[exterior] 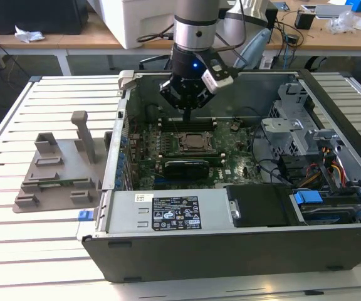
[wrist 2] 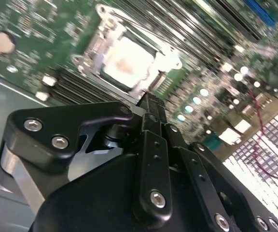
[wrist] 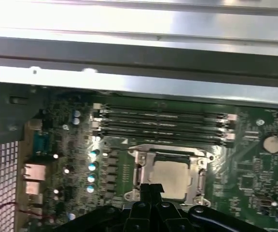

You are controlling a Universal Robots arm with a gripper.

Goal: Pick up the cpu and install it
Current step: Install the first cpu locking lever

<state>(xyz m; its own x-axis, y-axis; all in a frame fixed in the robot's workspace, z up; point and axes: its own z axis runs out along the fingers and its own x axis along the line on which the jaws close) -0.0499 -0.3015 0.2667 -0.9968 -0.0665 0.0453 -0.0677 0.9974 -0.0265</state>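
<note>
The cpu [wrist: 173, 172] already sits in its socket on the motherboard [exterior: 230, 164], inside the open computer case [exterior: 243, 251] that lies on the slatted table [exterior: 42, 251]; its silvery top plate shows through the metal socket frame [wrist: 197, 159] in both wrist views, and it lies flat and square to that frame. The gripper [exterior: 187, 113] hangs just above the board, on the side of the socket toward the case's far wall and over the memory slots [wrist: 163, 123], and carries nothing. Its fingers [wrist 2: 151, 113] are pressed together tip to tip, with no gap between them in the second wrist view. The grey holder tray [exterior: 58, 172] stands on the table outside the case, near the case's wall on the exterior view's left, and no chip is visible on it. Judged from this, picking up and placing the chip look done: it rests where it belongs. Whether the socket's retention frame is fully latched over it cannot be told, so any clamping may remain.
</note>
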